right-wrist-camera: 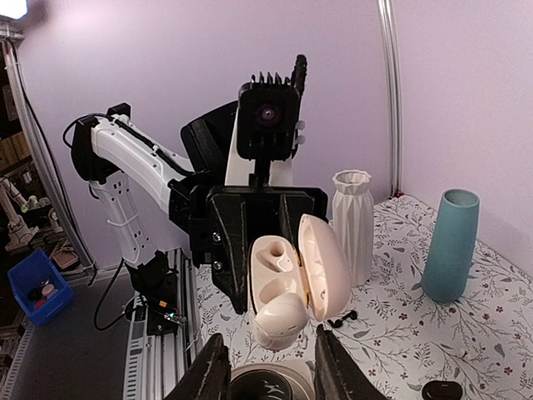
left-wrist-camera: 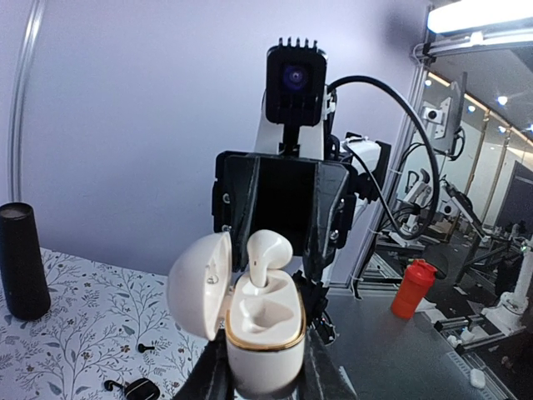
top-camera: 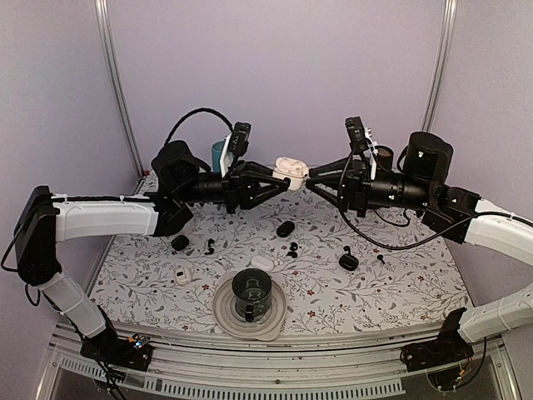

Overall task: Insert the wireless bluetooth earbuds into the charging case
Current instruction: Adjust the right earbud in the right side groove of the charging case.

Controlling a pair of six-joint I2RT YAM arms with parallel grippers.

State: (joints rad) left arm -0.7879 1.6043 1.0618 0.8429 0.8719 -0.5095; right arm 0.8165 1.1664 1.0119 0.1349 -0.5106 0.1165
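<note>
The left gripper (top-camera: pixel 279 177) and the right gripper (top-camera: pixel 312 177) meet nose to nose in mid-air over the back of the floral tabletop (top-camera: pixel 400 283). Right between them sits a white charging case (top-camera: pixel 291 169), and the lid looks open. Can't tell from up here which one actually has hold of it.

Down below, black earbuds (top-camera: pixel 291 248) lie loose near the middle, with three black cases (top-camera: pixel 286 227) spread around them. A white case (top-camera: pixel 262 262) sits just behind a grey plate (top-camera: pixel 225 312) with a dark cup (top-camera: pixel 251 292) on it. There's a smaller white thing (top-camera: pixel 182 275) off to the plate's left, and a teal vase (top-camera: pixel 218 154) at the back left.
</note>
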